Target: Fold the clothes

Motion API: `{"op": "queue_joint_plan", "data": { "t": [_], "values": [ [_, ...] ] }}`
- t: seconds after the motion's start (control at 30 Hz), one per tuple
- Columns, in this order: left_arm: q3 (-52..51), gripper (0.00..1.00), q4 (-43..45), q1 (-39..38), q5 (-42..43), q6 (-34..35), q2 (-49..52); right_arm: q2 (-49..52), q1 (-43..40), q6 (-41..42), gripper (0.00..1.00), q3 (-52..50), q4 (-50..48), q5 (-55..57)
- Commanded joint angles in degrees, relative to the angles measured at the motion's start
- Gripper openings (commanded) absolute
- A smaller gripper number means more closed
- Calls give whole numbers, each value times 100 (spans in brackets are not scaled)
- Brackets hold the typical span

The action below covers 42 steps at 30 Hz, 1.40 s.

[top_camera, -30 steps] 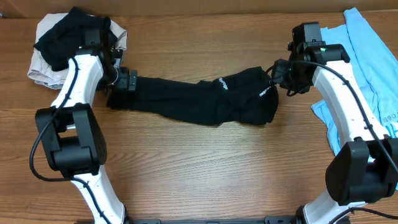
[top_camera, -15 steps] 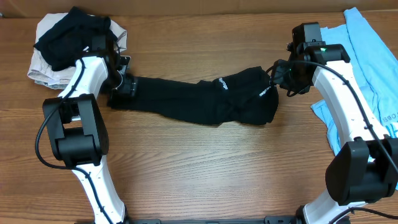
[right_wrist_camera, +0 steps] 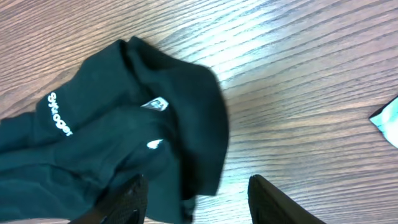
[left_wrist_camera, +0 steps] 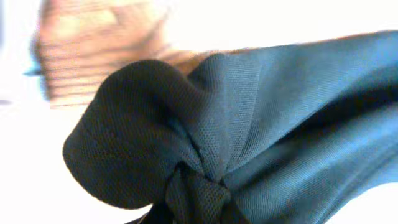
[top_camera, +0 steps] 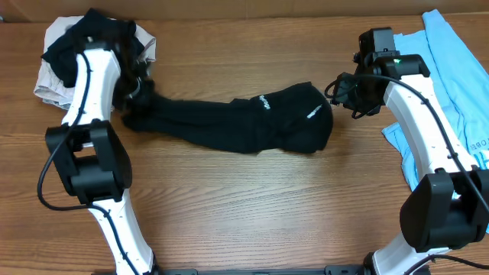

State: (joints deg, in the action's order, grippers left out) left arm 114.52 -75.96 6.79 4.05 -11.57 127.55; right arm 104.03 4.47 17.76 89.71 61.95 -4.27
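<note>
The large black garment point(top_camera: 244, 126) lies stretched across the table, its white logo point(top_camera: 265, 101) facing up. My left gripper point(top_camera: 136, 98) is shut on its left end, which bunches into a tight knot of black cloth point(left_wrist_camera: 193, 155) in the left wrist view; the fingers are hidden under it. My right gripper point(top_camera: 341, 92) hovers at the garment's right end. In the right wrist view it point(right_wrist_camera: 199, 200) stands open, with the black cloth's edge point(right_wrist_camera: 205, 124) lying on the table below its fingers. The light-blue tee point(top_camera: 451, 69) lies flat at the far right.
A heap of black and pale clothes point(top_camera: 84, 42) sits at the back left corner, just behind my left arm. A corner of the light-blue tee point(right_wrist_camera: 387, 118) shows at the right edge of the right wrist view. Bare wood point(top_camera: 252, 198) fills the table's front.
My left gripper closed on the black garment's left end and drew it left and back. The whole garment slid left, away from my right gripper, which stayed put.
</note>
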Motion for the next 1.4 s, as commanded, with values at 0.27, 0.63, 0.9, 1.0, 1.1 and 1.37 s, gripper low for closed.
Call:
{"op": "queue_joint_plan", "data": {
  "t": [0.27,0.63,0.9,1.0,1.1,1.37],
  "values": [
    [754,4,-656,-1113,55,66,-68,-136,-37,24,56,24,-33,-50],
    [748,15,-247,-2557,9,155,-22,-136,-37,24,56,24,-7,-48],
    [748,100,-24,-2894,4,166,9,-136,-37,22,61,24,-9,-48],
    [811,100,-72,-2839,2,363,7,-136,-37,24,62,24,-4,-50],
    [997,100,-291,-2702,2,433,7,-125,-37,24,62,24,-7,-55],
    [986,27,-874,-2369,-20,442,33,-72,-37,22,62,24,-7,-94]
  ]
}}
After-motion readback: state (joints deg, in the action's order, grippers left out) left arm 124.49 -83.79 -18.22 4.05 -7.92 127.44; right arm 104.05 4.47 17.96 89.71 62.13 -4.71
